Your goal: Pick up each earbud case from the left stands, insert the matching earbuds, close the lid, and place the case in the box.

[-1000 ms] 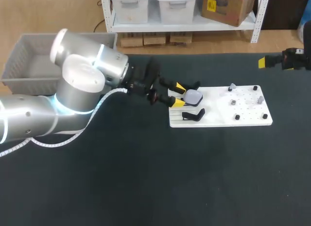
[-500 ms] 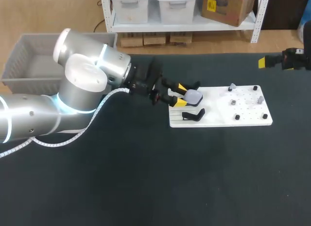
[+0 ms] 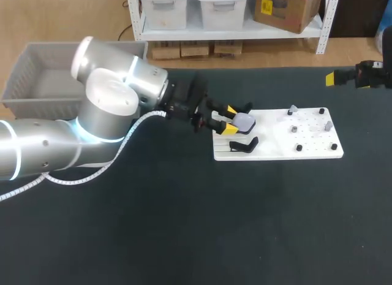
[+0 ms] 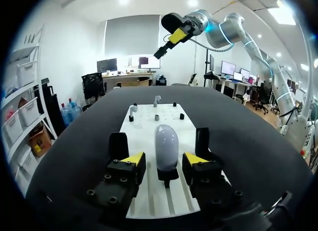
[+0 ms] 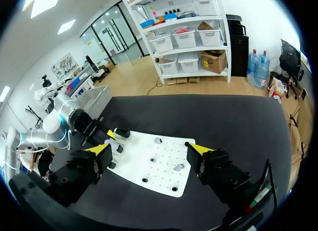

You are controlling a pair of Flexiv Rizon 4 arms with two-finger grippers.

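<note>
Left gripper (image 4: 163,159) advanced slightly: fingers apart, either side of the earbud case (image 4: 166,141), not touching. Right gripper (image 5: 150,149): fingers apart, above table. Grey box (image 3: 30,103): behind left arm.

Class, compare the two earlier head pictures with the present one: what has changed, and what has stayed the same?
The left arm eased slightly toward the white board, bringing its open left claw further around the earbud case; nothing is gripped yet. The right claw, the board and the grey box kept their places.
</note>
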